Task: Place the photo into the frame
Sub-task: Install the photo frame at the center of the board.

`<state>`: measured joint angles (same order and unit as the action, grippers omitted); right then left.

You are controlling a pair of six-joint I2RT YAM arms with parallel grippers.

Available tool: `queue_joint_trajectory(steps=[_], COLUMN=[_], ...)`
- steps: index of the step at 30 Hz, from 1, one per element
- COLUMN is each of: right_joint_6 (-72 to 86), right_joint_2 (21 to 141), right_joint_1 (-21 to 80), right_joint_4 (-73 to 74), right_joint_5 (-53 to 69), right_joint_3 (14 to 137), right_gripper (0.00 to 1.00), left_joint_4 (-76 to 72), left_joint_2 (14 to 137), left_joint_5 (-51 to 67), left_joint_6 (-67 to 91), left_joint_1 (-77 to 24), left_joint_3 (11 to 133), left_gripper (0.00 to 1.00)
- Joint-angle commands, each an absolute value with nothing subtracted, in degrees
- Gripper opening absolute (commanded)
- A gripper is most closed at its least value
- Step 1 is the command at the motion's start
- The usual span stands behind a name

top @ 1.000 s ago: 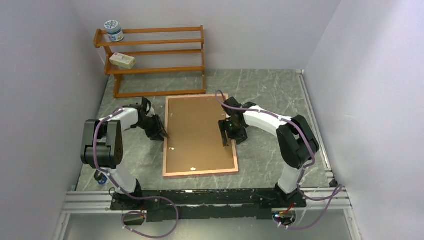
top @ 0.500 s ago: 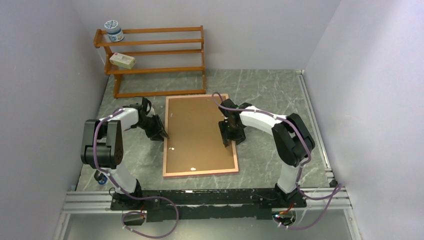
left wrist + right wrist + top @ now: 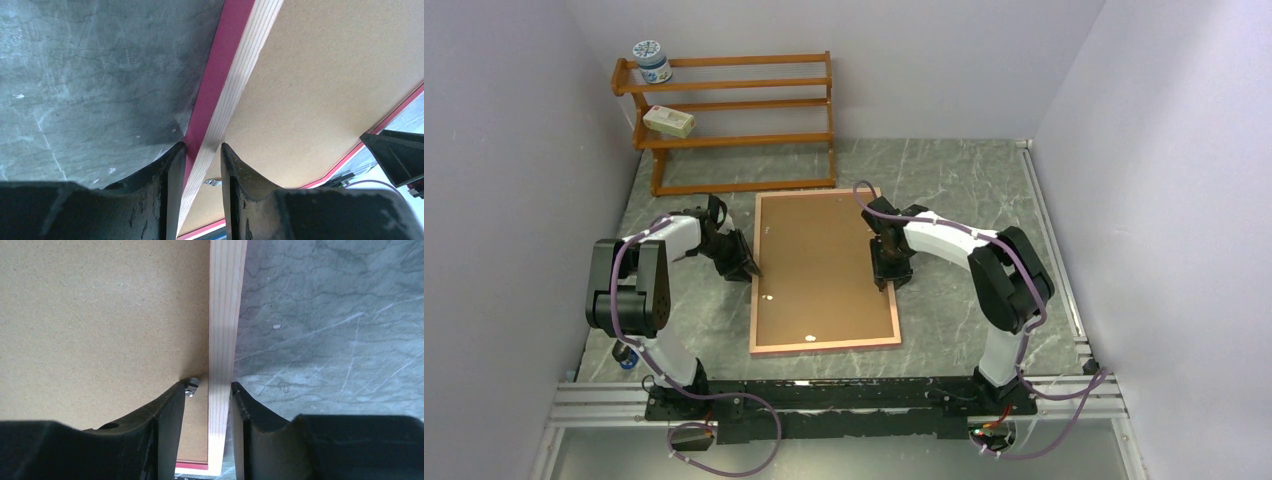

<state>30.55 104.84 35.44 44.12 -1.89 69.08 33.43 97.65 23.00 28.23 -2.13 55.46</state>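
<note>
The frame (image 3: 824, 346) lies back up on the table, and the brown hardboard backing (image 3: 819, 265) fills it. The photo is not in view. My left gripper (image 3: 746, 268) is at the frame's left rail. In the left wrist view the gripper (image 3: 203, 146) is shut on the pink and pale rail (image 3: 220, 75), one finger on each side. My right gripper (image 3: 886, 278) is at the right rail. In the right wrist view the gripper (image 3: 208, 385) straddles the pale rail (image 3: 226, 315). Its outer finger touches the rail and its inner finger stands off by a small metal clip (image 3: 191, 386).
A wooden slatted rack (image 3: 734, 120) stands at the back left with a jar (image 3: 652, 60) and a white box (image 3: 669, 121) on it. Walls close in on both sides. An aluminium rail (image 3: 824, 395) runs along the near edge.
My right arm has swung its wrist slightly and settled the gripper over the frame's right rail. The left arm and the frame have not moved.
</note>
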Motion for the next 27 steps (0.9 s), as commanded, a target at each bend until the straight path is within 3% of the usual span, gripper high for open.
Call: queue_joint_trajectory(steps=[1,8,13,21,24,27], right_joint_6=[32.96,33.77,34.37,37.86,38.40,37.72], right_joint_2=[105.14,104.72,103.95,101.79,99.98,99.41], right_joint_1=[35.51,35.58,35.55,35.49,35.57,35.51], right_joint_4=[42.71,42.29,41.13,40.54,41.82,43.36], right_joint_5=[-3.17,-2.90,-1.80,-5.56,-7.91,-8.46], right_joint_3=[66.97,66.76,66.52,66.01,67.21,68.67], right_gripper=[0.39,0.27,0.25,0.41,0.52,0.54], left_joint_4=[32.36,32.08,31.99,32.17,32.38,32.43], left_joint_2=[95.46,95.37,95.02,94.51,94.35,94.35], left_joint_5=[23.59,24.08,24.10,23.65,23.42,23.23], left_joint_6=[28.90,29.00,29.18,29.26,29.05,28.96], left_joint_1=[-2.42,-2.46,-2.46,-2.46,-2.46,-2.46], left_joint_3=[55.32,55.19,54.99,54.77,54.75,54.92], left_gripper=[0.37,0.37,0.37,0.37,0.37,0.38])
